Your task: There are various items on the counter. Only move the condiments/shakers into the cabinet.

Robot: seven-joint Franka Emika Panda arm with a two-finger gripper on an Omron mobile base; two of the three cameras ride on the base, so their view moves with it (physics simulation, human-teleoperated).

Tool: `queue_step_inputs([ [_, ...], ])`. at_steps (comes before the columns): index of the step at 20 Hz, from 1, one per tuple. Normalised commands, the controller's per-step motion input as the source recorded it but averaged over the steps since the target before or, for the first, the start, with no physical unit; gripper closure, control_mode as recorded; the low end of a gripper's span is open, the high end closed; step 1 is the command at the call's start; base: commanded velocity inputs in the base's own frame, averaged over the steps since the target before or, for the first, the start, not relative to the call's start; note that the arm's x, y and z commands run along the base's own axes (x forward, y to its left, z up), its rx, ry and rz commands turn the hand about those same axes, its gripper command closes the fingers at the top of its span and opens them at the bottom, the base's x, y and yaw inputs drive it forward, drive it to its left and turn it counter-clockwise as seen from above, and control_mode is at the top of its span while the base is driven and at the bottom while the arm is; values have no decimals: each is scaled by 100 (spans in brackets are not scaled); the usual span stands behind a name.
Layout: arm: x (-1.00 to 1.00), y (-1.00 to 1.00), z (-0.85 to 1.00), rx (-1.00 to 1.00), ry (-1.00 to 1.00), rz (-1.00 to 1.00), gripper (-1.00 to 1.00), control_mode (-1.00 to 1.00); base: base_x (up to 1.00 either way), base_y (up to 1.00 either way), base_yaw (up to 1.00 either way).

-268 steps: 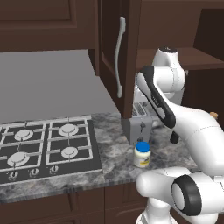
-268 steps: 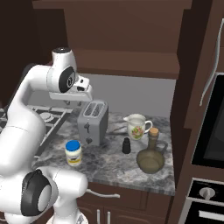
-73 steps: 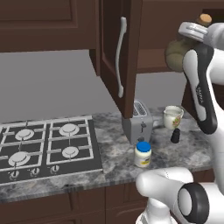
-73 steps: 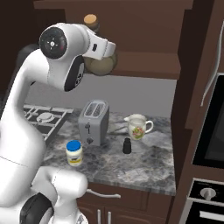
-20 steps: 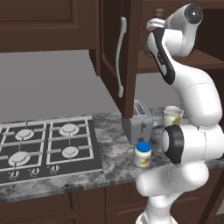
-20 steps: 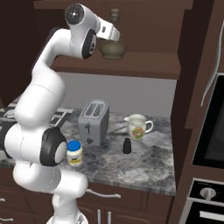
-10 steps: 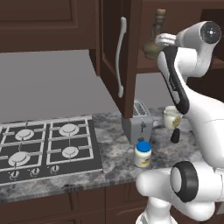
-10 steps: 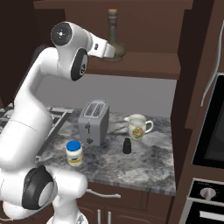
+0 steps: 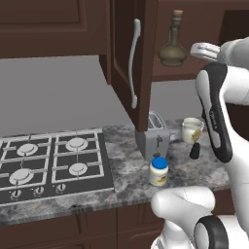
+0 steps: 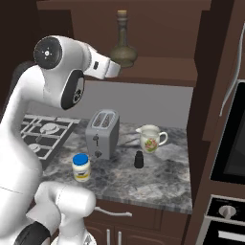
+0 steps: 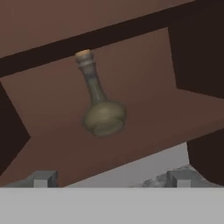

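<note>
1. Now the gripper [image 11: 109, 181] hangs in front of the open cabinet [image 10: 158, 72], level with its shelf; its two finger tips [image 11: 43, 178] stand wide apart with nothing between them.

2. Straight ahead of it the olive-brown bottle [image 11: 99, 104] stands upright on the shelf, long axis vertical, cork on top, clear of the fingers. From the base cameras the bottle [image 9: 172, 44] sits toward the shelf's front edge, near the side where the door [image 9: 132, 63] hangs open.

3. So one of the three condiments looks delivered. The coming move, as I judge it, turns on what lies below: the other two are down on the counter [image 10: 158, 179], well under the hand.

4. The black shaker [image 10: 139, 159] stands upright about mid-depth on the counter, just beside and in front of the cream mug [image 10: 150, 139], apart from it. It lies down and slightly toward the counter's end away from the hob [image 9: 48, 160].

5. The blue-lidded jar [image 10: 81, 167] stands upright close to the counter's front edge, in front of the toaster [image 10: 102, 133] and nearer the hob. It too lies down from the hand, toward the robot's base.

6. Both are short, with vertical axes, so a descent from above seems fitting; the shaker's closeness to the mug leaves less room for open fingers than the jar's freer spot.
</note>
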Motion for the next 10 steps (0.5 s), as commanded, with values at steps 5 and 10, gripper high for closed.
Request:
queue_step_inputs([
  [5, -100, 1, 2, 3, 7, 0, -100, -100, 0, 0, 0],
  [10, -97, 8, -34, -2, 15, 0, -100, -100, 0, 0, 0],
])
